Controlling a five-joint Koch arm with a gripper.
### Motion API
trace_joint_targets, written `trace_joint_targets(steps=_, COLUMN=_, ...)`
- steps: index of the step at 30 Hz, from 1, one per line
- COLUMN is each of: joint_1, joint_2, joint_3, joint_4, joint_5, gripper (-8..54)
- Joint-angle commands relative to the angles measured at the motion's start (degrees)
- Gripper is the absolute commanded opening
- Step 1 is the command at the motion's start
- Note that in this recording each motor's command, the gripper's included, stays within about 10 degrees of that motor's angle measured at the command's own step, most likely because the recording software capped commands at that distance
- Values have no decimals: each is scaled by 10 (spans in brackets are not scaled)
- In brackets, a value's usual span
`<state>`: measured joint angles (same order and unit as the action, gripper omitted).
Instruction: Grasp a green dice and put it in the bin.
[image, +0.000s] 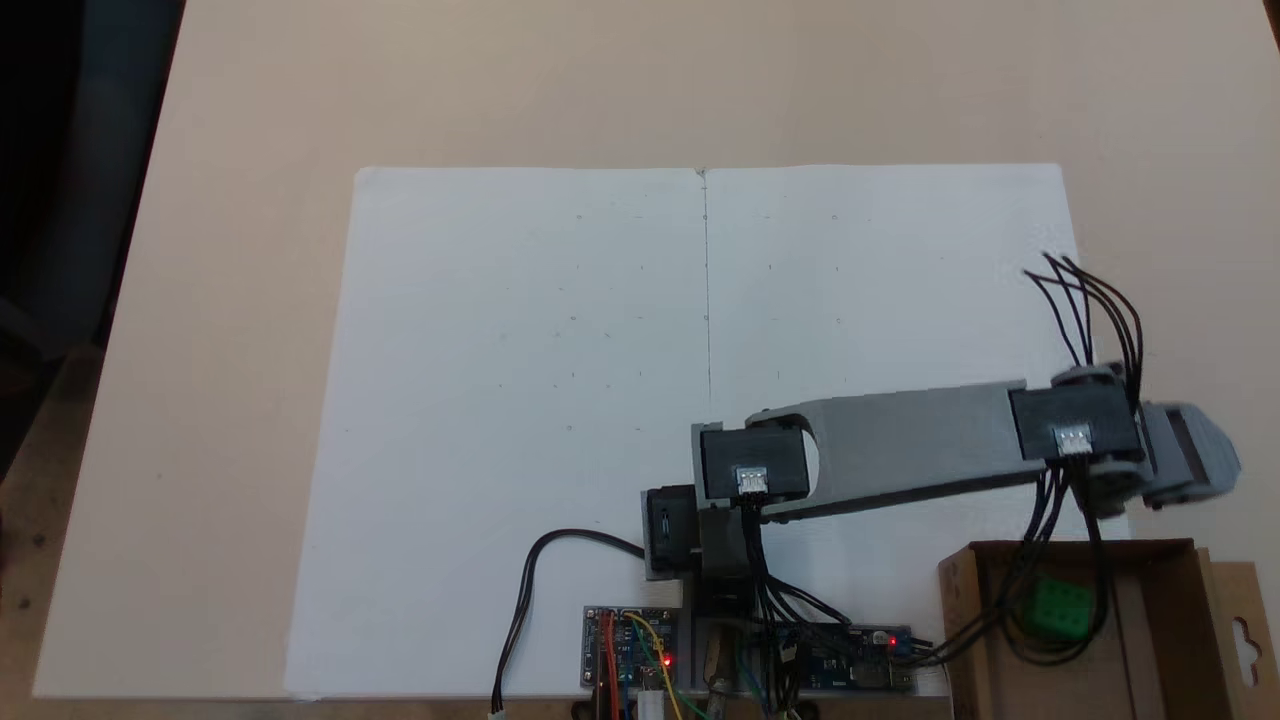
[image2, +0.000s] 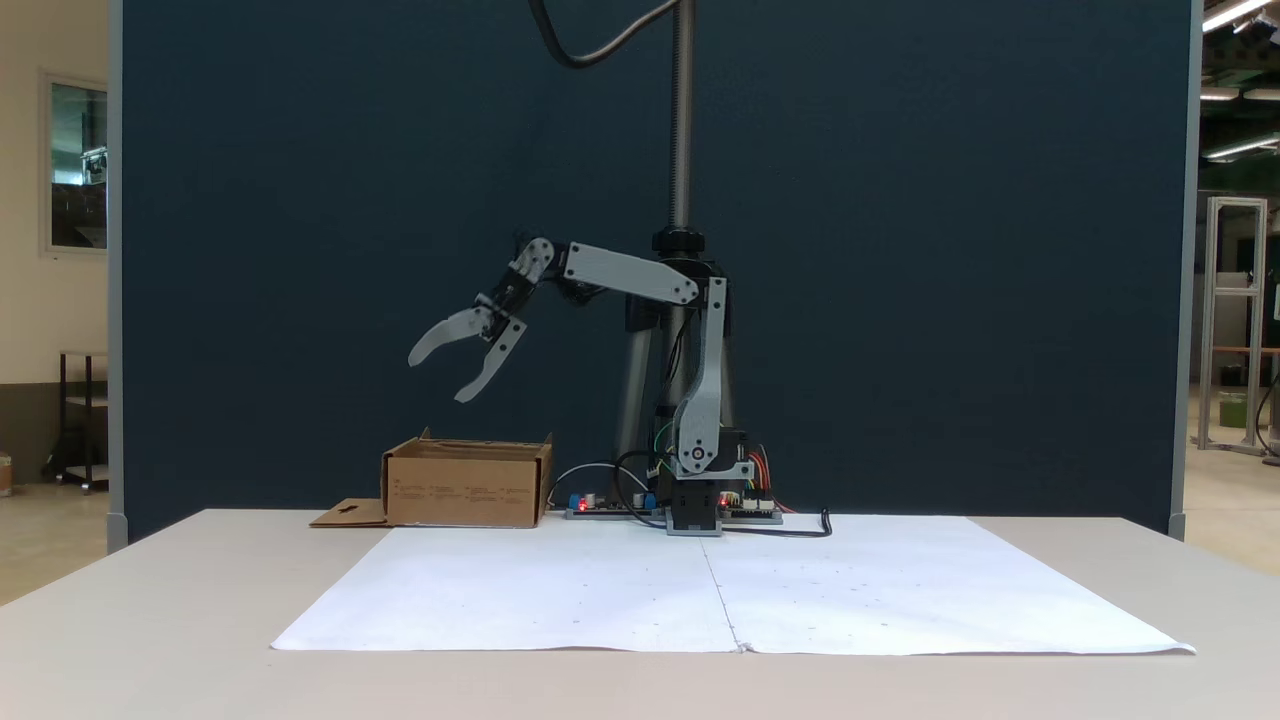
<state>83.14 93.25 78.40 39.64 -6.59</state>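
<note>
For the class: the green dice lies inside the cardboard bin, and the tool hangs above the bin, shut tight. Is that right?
Not quite. The tool hangs above the bin open, its jaws spread apart in a fixed view. The green dice does lie inside the bin.

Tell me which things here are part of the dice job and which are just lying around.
Part of the job:
- dice, already in the bin
- bin
- gripper, jaws open, raised near the bin

Just lying about:
- white paper sheets
- circuit boards and cables at the arm's base
- blue backdrop panel
</note>
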Motion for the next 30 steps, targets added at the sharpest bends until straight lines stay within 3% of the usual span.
trace_joint_targets(steps=1, joint_1=-58, joint_2=40, joint_3=-25, joint_4=6, joint_5=48, gripper=372)
trace_joint_targets(steps=10, joint_1=-330, joint_2=87, joint_3=-20, joint_4=4, joint_5=55, gripper=448)
trace_joint_targets(steps=30, joint_1=-619, joint_2=178, joint_3=156, joint_4=-69, joint_5=56, gripper=447)
